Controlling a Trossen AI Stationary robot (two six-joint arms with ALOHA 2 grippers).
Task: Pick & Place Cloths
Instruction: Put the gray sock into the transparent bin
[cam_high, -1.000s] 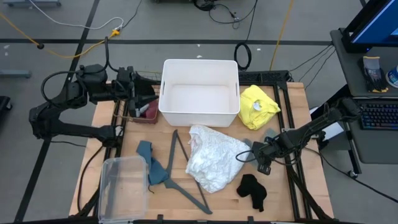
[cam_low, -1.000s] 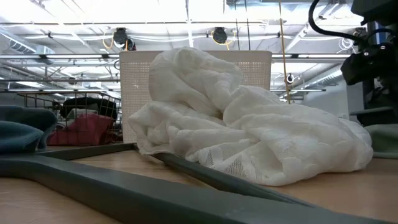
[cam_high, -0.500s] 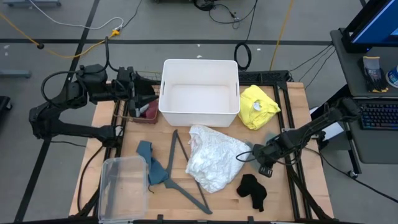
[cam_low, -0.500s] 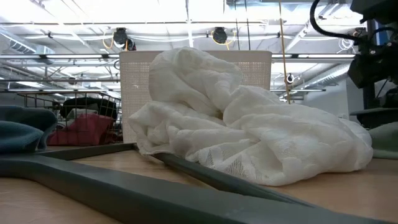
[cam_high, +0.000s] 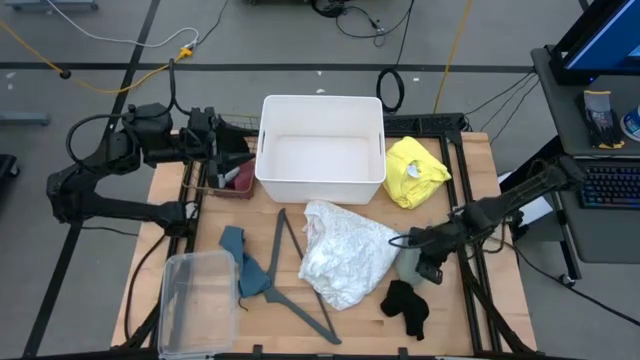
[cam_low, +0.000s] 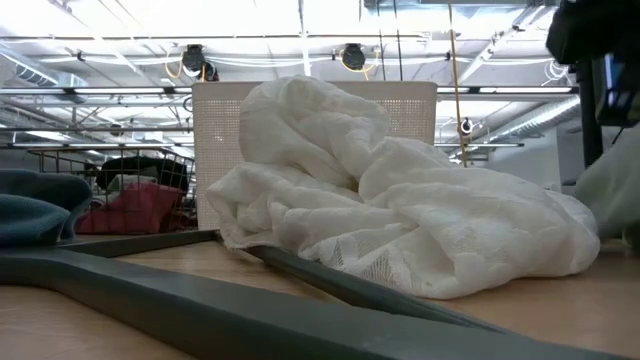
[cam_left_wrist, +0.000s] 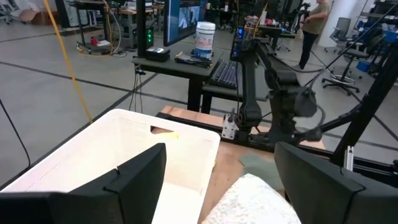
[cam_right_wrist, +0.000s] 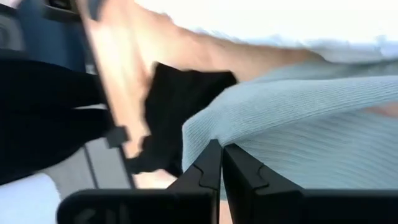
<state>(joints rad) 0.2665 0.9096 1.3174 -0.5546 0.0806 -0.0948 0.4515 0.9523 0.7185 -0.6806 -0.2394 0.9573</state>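
The right gripper (cam_high: 412, 243) is pinched shut on a light grey ribbed cloth (cam_high: 409, 262), lifting it just beside the crumpled lacy white cloth (cam_high: 345, 253). A small black cloth (cam_high: 405, 303) lies just below the gripper; a yellow cloth (cam_high: 413, 171) sits beyond it, next to the empty white plastic bin (cam_high: 321, 148). A grey clothes hanger (cam_high: 300, 275) and teal cloth (cam_high: 245, 262) lie past the lace. The left gripper (cam_high: 222, 150) waits with fingers spread over a wire basket (cam_high: 225, 180).
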